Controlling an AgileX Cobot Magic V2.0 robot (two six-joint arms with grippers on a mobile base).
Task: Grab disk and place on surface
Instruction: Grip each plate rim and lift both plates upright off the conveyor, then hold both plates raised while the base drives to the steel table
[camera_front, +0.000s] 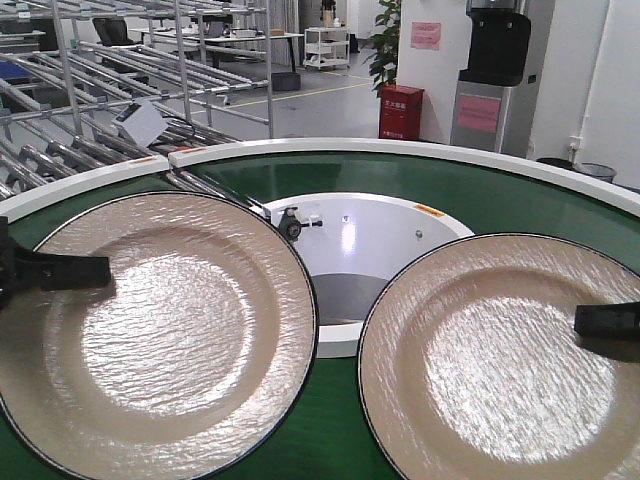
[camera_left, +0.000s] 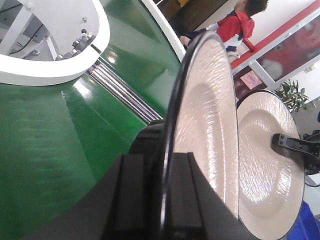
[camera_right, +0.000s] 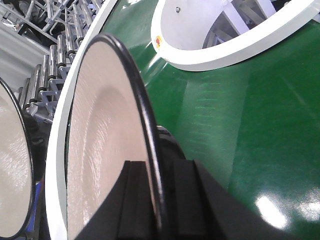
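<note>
Two pearly disks with black rims are held just above the green belt. My left gripper (camera_front: 92, 270) is shut on the left disk (camera_front: 170, 330) at its left rim. In the left wrist view that disk (camera_left: 210, 115) stands edge-on, pinched at the rim by the left gripper (camera_left: 167, 162). My right gripper (camera_front: 592, 320) is shut on the right disk (camera_front: 500, 360) at its right rim. The right wrist view has that rim clamped in the right gripper (camera_right: 159, 170), with the disk (camera_right: 100, 135) face to the left. The surface is in view.
The green ring conveyor belt (camera_front: 330, 430) runs under both disks around a white inner well (camera_front: 380, 225). Metal roller racks (camera_front: 100, 100) stand at the back left. A red box (camera_front: 400, 112) and a water dispenser (camera_front: 495, 70) are behind. A person (camera_left: 240, 22) stands beyond the belt.
</note>
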